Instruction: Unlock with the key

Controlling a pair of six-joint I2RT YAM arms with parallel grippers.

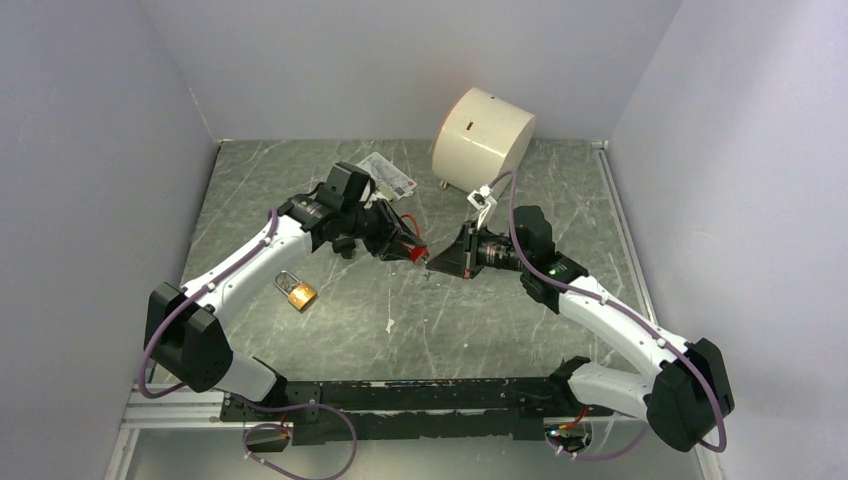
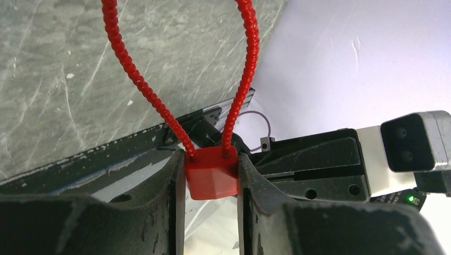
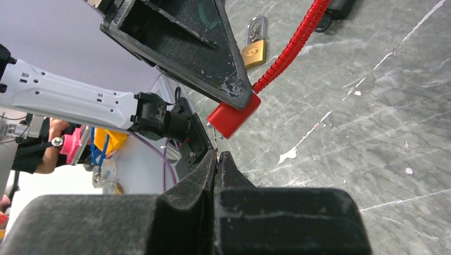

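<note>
Left claw (image 2: 211,166) pinches the red lock (image 2: 213,185); right claw (image 3: 217,159) presses together on the key (image 3: 215,141).

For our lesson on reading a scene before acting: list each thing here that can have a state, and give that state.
Left tool, shut on the red lock.
Right tool, shut on the key.
Red lock, held in the air, both cable ends in its body.
Key, tip at the red lock; inserted or not, cannot tell.
Brass padlock, lying flat, shackle closed.
Cream tub, on its side.

red cable lock (image 2: 211,178), brass padlock (image 1: 299,294), grey marbled table (image 1: 450,330), cream cylinder (image 1: 485,137).
</note>
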